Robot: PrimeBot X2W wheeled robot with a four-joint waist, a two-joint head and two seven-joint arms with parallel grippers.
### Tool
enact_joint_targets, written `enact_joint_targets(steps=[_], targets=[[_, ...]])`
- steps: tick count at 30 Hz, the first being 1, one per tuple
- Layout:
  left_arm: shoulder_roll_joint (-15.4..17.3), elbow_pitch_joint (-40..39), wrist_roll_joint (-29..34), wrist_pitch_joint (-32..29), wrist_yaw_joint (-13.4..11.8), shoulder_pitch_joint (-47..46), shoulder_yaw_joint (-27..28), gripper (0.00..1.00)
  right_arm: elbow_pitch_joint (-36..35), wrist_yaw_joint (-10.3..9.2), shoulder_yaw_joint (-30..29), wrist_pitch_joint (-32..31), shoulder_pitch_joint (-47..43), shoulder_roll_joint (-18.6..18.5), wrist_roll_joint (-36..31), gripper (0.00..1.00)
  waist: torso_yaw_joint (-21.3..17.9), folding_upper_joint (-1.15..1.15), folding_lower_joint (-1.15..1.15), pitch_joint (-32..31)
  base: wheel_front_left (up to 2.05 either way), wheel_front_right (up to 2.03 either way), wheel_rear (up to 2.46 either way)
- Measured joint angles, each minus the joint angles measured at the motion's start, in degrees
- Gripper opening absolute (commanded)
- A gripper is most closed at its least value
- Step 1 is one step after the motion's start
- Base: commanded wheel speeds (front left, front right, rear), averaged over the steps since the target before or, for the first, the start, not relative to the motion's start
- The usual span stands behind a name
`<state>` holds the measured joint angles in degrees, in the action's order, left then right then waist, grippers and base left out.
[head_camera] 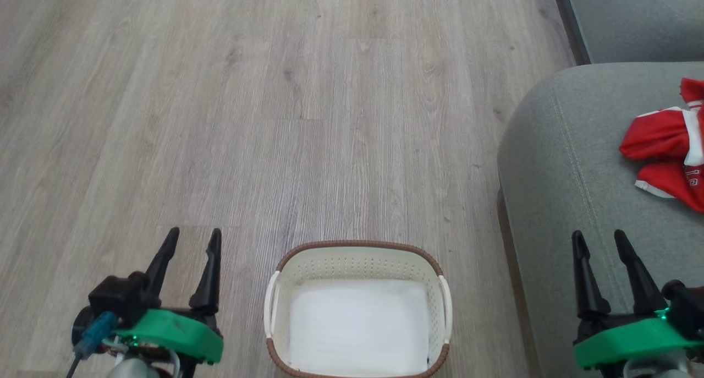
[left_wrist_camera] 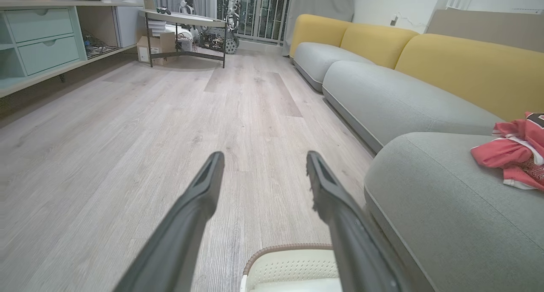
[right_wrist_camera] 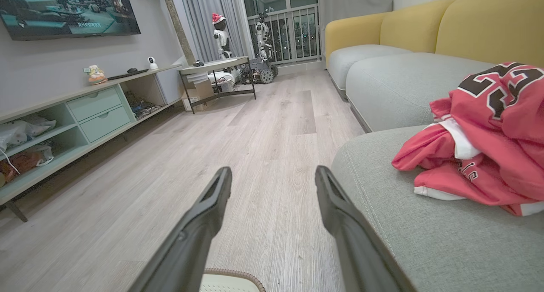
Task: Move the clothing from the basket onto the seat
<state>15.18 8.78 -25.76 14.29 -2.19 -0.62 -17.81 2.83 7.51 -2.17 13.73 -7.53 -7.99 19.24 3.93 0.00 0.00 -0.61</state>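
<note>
Hovering either side of the cream basket (head_camera: 357, 254) on open wood floor (head_camera: 275, 119), left gripper (head_camera: 195, 233) and right gripper (head_camera: 598, 235) spread wide, gripping nothing; red, white-trimmed jersey clothing (head_camera: 660, 147) crumpled on the seat (head_camera: 561, 163), back from its rounded edge.

Red clothing (head_camera: 663, 141) with white trim, cream basket (head_camera: 357, 262) with brown rim, grey-green seat (head_camera: 561, 163)
</note>
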Motion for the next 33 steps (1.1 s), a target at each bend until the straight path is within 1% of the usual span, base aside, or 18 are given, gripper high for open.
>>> enact_joint_targets(steps=[5,11,16,24,25,31,33], targets=[[-1.2,0.89,1.4,0.0,1.35,0.0,1.53,1.0,0.41,0.0,0.35,0.16,0.06,0.0,0.18,1.0,-0.17,0.0,0.0,0.07,0.0,0.0,0.0],[-1.77,2.13,1.91,0.0,2.76,0.0,2.25,1.0,1.0,0.0,0.79,0.25,0.2,0.09,0.35,1.0,-0.41,0.0,0.0,0.18,0.0,0.0,0.0],[-2.75,2.7,2.56,0.0,3.49,-0.01,3.39,1.0,1.25,-0.01,0.94,0.43,1.16,0.2,0.49,1.0,-0.7,0.0,0.0,0.21,0.0,0.0,0.0],[-3.43,4.03,3.47,0.0,4.77,-0.03,4.08,1.0,1.51,-0.01,1.47,0.48,1.28,0.22,0.49,1.0,-0.83,0.0,0.0,0.1,0.0,0.0,0.0],[-3.55,4.04,3.47,0.0,4.8,-0.03,4.12,0.0,1.57,0.0,1.49,0.49,1.28,0.22,0.49,0.0,-0.84,0.0,0.0,0.07,0.0,0.0,0.0],[-4.68,8.75,3.3,-0.25,4.76,2.75,3.41,0.0,7.02,0.0,2.48,0.25,-0.63,0.86,0.51,0.0,-0.88,0.0,0.0,0.05,0.0,0.0,0.0],[-4.82,9.37,2.48,-0.69,4.76,3.8,3.43,0.0,7.44,0.0,2.48,0.04,-1.14,0.91,1.41,0.0,-0.93,0.0,0.0,0.07,0.0,0.0,0.0]])
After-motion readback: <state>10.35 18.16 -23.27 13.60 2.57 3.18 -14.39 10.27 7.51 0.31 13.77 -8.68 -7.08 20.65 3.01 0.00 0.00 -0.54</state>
